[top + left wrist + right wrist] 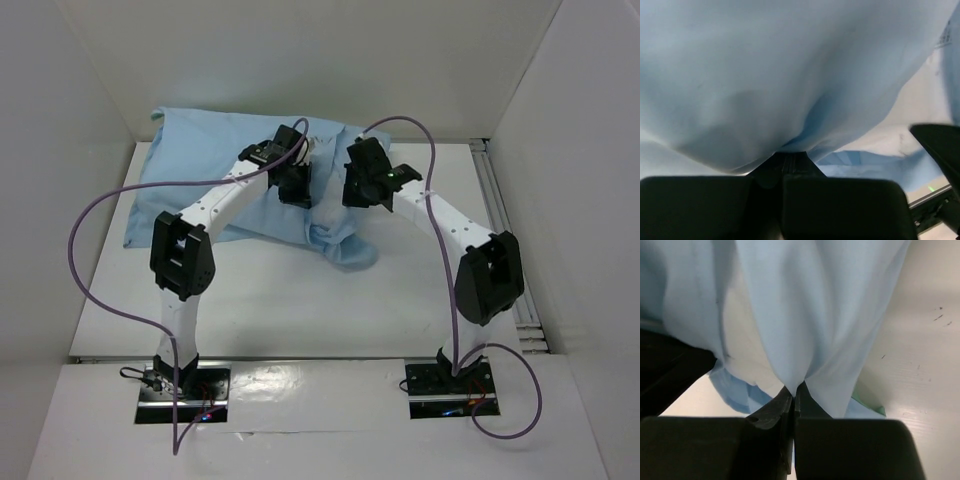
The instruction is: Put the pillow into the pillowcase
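Note:
The light blue pillowcase [205, 165] lies bulging at the back of the table, its crumpled open end toward the right. The white pillow [323, 210] shows at that opening, mostly covered by the case. My left gripper [295, 190] is shut on a fold of the pillowcase [765, 75], its jaws closed at the cloth [790, 155]. My right gripper [355, 195] is shut on the pillowcase edge [805, 305], its jaws pinched together [796, 389]. White pillow fabric shows in the left wrist view [912, 117] and the right wrist view [742, 350]. A sliver of the case's green face [869, 401] shows.
White walls enclose the table on the left, back and right. A metal rail [505, 230] runs along the right edge. Purple cables loop from both arms. The right gripper's black body [940, 145] shows close beside the left one.

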Controlling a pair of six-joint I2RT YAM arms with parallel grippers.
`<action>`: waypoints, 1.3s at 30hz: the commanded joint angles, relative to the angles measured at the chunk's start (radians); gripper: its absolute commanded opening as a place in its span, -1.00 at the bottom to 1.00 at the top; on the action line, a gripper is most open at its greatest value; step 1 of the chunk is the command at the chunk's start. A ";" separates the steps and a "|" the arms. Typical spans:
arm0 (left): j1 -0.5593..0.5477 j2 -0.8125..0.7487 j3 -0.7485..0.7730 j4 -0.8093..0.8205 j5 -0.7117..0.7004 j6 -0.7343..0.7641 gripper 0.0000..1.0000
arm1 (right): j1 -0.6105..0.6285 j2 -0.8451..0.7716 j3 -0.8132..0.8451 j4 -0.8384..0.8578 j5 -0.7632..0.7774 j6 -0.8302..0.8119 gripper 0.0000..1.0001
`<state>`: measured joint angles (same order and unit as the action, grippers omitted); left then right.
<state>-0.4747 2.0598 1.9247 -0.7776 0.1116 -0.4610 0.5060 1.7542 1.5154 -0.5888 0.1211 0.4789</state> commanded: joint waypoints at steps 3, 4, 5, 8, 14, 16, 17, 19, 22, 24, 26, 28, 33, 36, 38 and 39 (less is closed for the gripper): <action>0.022 -0.012 0.030 0.034 -0.064 -0.004 -1.00 | -0.006 -0.119 0.132 -0.060 -0.020 -0.022 -1.00; 0.033 -0.012 0.030 0.043 -0.073 -0.004 -1.00 | -0.006 -0.130 0.141 -0.071 -0.052 -0.035 -0.91; 0.033 -0.012 0.030 0.043 -0.073 -0.004 -1.00 | -0.006 -0.142 0.141 -0.080 -0.066 -0.036 -0.91; 0.042 -0.012 0.020 0.052 -0.061 -0.004 -1.00 | -0.006 -0.171 0.152 -0.080 -0.133 -0.046 -0.85; 0.042 0.042 0.030 0.070 -0.029 -0.004 -1.00 | -0.006 -0.194 0.199 -0.104 -0.193 -0.056 -0.77; 0.042 0.060 0.040 0.070 -0.020 -0.004 -1.00 | -0.006 -0.203 0.222 -0.120 -0.183 -0.056 -0.77; 0.042 0.069 0.040 0.070 -0.020 -0.004 -1.00 | -0.006 -0.203 0.223 -0.120 -0.182 -0.056 -0.80; 0.042 0.085 0.040 0.080 -0.007 -0.013 -1.00 | -0.006 -0.214 0.223 -0.103 -0.216 -0.065 -1.00; 0.042 0.095 0.040 0.089 0.013 -0.013 -1.00 | -0.006 -0.239 0.163 0.100 -0.441 -0.065 -1.00; 0.042 0.095 0.040 0.089 0.022 -0.013 -1.00 | -0.006 -0.239 0.132 0.255 -0.645 -0.036 -1.00; 0.042 0.065 0.040 0.089 0.022 -0.013 -1.00 | -0.006 -0.199 0.158 0.209 -0.570 -0.036 -1.00; 0.042 0.040 0.028 0.089 0.022 -0.013 -1.00 | -0.006 -0.168 0.213 0.018 -0.381 -0.049 -0.84; 0.042 -0.016 0.019 0.098 0.022 -0.013 -1.00 | 0.005 -0.078 0.236 -0.210 0.120 -0.062 0.28; 0.042 -0.017 0.019 0.098 0.042 -0.004 -1.00 | 0.005 -0.056 0.177 -0.210 0.137 -0.051 0.31; 0.042 -0.007 0.019 0.098 0.042 -0.004 -1.00 | 0.005 -0.047 0.143 -0.175 0.117 -0.042 0.31; 0.042 -0.007 0.019 0.098 0.051 -0.004 -1.00 | 0.005 -0.024 0.143 -0.175 0.105 -0.042 0.31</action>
<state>-0.4442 2.0926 1.9373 -0.7219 0.1478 -0.4744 0.5060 1.7161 1.6661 -0.7338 0.1581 0.4290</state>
